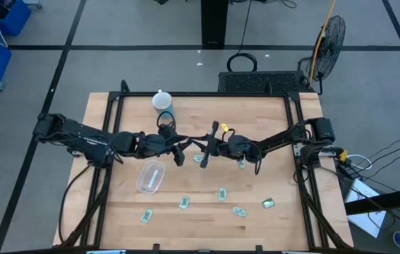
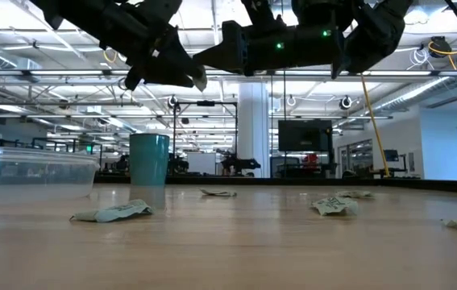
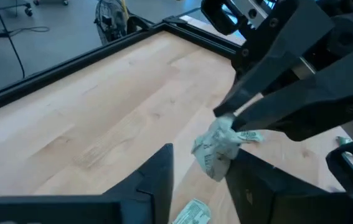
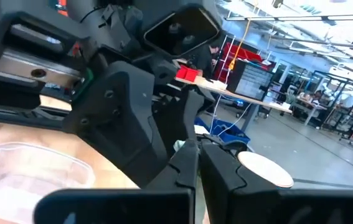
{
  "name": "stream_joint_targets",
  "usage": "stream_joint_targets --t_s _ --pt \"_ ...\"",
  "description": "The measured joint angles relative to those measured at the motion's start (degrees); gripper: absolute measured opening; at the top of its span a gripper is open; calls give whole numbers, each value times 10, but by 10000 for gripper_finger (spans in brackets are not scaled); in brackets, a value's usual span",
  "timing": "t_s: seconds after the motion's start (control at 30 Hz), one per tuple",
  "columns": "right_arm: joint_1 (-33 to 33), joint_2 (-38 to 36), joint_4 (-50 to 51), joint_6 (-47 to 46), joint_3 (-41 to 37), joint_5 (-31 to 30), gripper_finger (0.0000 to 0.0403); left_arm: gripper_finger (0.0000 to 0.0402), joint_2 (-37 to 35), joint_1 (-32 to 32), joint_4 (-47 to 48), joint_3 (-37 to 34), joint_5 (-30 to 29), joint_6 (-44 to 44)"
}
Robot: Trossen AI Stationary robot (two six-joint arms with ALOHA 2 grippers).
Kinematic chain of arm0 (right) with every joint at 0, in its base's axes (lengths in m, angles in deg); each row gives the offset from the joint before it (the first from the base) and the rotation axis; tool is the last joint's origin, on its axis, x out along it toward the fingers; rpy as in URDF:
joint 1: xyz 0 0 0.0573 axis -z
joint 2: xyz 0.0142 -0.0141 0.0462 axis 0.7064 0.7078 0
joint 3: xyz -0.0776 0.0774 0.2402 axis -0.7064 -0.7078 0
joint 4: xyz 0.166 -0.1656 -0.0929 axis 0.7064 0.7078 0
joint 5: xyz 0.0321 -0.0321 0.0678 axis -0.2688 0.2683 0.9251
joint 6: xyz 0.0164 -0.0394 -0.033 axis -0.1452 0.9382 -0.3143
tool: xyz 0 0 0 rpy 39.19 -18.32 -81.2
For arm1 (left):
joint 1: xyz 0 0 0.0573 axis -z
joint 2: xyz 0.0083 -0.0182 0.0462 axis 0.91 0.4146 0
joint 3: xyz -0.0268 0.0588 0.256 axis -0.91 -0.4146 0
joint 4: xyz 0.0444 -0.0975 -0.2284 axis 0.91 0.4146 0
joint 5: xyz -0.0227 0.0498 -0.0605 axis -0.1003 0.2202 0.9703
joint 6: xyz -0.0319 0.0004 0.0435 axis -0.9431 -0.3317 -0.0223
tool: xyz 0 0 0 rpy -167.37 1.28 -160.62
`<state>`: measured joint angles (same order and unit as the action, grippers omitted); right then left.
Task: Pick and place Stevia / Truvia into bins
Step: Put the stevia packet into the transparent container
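Seemingly a handover is under way. Nearest, five loose packets (image 1: 184, 203) lie along the counter's (image 1: 270, 127) front, then one clear tub (image 1: 150, 176), holding none that I can see. Mid-counter, the right gripper (image 1: 205, 152) pinches a crumpled packet (image 3: 216, 146) aloft. The left gripper (image 1: 180, 156) brackets it, fingers (image 3: 157, 174) spread. Two more packets lie below. Next, the left must clamp before the right releases. One cup (image 1: 163, 102) stands farthest.
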<state>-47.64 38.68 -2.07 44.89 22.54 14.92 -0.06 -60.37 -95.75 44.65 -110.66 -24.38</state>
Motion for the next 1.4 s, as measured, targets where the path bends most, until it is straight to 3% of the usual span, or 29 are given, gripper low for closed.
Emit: stream_joint_targets --t_s 0.17,0.27,0.53,0.73,0.9,1.03,1.17,1.4 --pt "0 0 0 -25 0 0 5 57 0 0 0 0 2 23" --pt "0 0 7 -31 0 0 28 13 0 0 1 0 10 29" --pt "-1 -1 45 -18 0 -28 134 6 -4 0 20 0 35 23" --pt "-25 -25 85 41 0 -98 185 5 -59 10 195 0 40 -81" --pt "-56 -61 199 30 0 -172 197 5 -110 43 376 0 86 -224" --pt "-74 -85 321 -46 0 -182 198 5 -110 85 485 0 130 -322" --pt "-84 -102 418 -117 0 -182 195 5 -83 125 524 0 161 -389" --pt "-87 -106 477 -150 0 -182 197 9 -40 156 515 0 161 -406"
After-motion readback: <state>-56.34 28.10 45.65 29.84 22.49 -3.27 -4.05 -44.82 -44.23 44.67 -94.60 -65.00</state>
